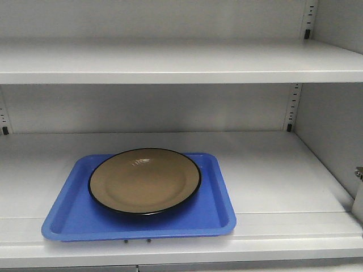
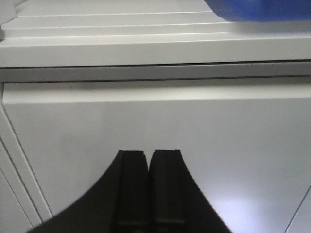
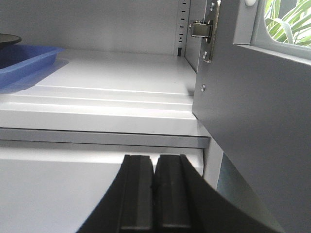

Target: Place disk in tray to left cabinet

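Note:
The tan disk with its thin black rim lies flat in the blue tray. The tray rests on the lower shelf of the grey left cabinet, close to the front edge and left of centre. In the front view neither gripper shows. My left gripper is shut and empty, below the shelf lip, with a corner of the tray at the top right. My right gripper is also shut and empty, below the shelf front; the tray and the disk's edge sit far left.
An upper shelf spans the cabinet above the tray. The cabinet's open door with its hinge stands close on the right of my right gripper. Green leaves show through a window beyond it.

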Tool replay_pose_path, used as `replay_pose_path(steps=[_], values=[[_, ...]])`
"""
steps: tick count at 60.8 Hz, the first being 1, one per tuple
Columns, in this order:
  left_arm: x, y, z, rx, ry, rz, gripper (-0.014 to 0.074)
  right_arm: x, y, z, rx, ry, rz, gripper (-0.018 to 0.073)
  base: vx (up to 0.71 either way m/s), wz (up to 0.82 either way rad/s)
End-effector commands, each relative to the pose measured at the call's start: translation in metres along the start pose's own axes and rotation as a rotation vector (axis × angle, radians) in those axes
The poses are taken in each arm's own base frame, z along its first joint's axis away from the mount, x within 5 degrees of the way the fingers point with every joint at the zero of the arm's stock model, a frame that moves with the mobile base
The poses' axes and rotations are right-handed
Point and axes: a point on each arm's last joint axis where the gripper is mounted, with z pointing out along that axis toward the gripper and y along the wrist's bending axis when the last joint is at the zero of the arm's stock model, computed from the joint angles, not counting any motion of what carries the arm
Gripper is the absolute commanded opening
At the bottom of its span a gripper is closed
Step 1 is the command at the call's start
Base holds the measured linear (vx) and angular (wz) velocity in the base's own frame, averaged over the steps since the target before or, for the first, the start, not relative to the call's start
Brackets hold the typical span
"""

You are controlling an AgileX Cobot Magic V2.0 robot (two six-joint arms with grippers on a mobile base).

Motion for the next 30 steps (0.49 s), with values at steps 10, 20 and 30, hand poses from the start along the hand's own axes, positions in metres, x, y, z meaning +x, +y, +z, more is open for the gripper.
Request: replay_pose_path(steps=[10,20,30], values=[[-0.003,0.0005,0.0013,-0.009,-0.062,-0.003,-0.0006,-0.0007,-0.0002,0.0,0.01,-0.061,0.001,0.0036,0.0,0.0],[-0.003,0.0005,0.0013,-0.009,-0.062,-0.003,-0.0006,-0.0007,-0.0002,0.0,0.01,-0.061,0.001,0.0036,0.0,0.0],[-0.003,0.0005,0.0013,-0.009,-0.062,-0.003,-0.0006,-0.0007,-0.0002,0.0,0.01,-0.061,0.001,0.0036,0.0,0.0]])
